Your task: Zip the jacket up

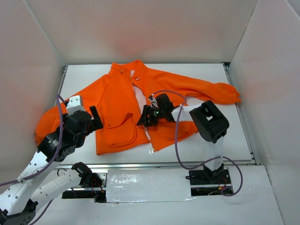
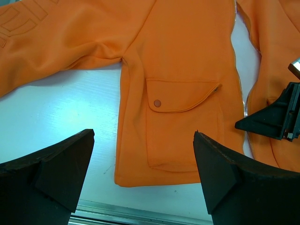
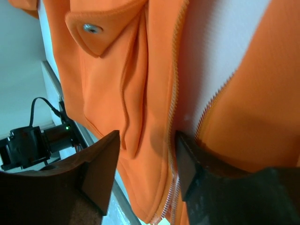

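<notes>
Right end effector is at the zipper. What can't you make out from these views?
- Zipper slider: top view, right end effector covers mid-zipper; its wrist view shows only teeth.
- Grip on jacket: right wrist view, fabric between fingers, contact unclear.
- One cuff: top view, under left arm.

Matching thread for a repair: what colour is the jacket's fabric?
Plain bright orange; the jacket shows best in the top external view.

Your left arm (image 1: 56, 140) comes in over the left edge of the tabletop (image 1: 201, 72) with the wrist bent down, and your left gripper (image 1: 96, 118) holds its jaws wide apart. Your right arm (image 1: 211, 123) rises from the near edge and folds back toward the middle; your right gripper (image 1: 149, 116) sits low, jaws partly apart.
</notes>
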Controlling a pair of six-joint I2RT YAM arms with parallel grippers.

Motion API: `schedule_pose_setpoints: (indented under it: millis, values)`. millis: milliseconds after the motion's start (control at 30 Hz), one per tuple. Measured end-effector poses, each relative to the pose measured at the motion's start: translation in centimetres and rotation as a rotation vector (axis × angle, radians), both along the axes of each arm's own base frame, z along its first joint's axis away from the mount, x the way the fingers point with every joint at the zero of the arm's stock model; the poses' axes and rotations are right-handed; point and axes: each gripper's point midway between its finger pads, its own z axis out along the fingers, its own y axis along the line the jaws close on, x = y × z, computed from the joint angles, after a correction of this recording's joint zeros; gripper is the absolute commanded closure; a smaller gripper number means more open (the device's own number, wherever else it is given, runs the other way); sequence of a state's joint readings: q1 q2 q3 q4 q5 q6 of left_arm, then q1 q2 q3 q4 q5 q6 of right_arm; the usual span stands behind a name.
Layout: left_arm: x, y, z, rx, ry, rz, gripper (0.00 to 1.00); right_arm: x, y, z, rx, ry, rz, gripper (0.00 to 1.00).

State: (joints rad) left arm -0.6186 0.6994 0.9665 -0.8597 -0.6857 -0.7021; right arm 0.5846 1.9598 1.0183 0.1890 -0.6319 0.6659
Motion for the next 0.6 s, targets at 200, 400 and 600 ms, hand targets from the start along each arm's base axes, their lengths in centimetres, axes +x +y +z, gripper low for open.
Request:
schedule_pose_setpoints:
  millis: [200, 400, 600]
  values:
    - [0.0, -0.1, -0.1, -0.001, 0.003, -0.003, 0.01, -1.7, -1.0, -0.6, 0.013, 0.024, -0.018, 0.59]
    - [0.0, -0.1, -0.1, 0.011, 0.007, -0.016, 0.01, -2.7, -1.5, -1.0, 0.006, 0.051, -0.024, 0.93]
    - [-0.1, -0.9, -0.3, -0.014, 0.019, -0.052, 0.00, -2.6, -1.3, 0.3, 0.040, 0.045, -0.030, 1.00]
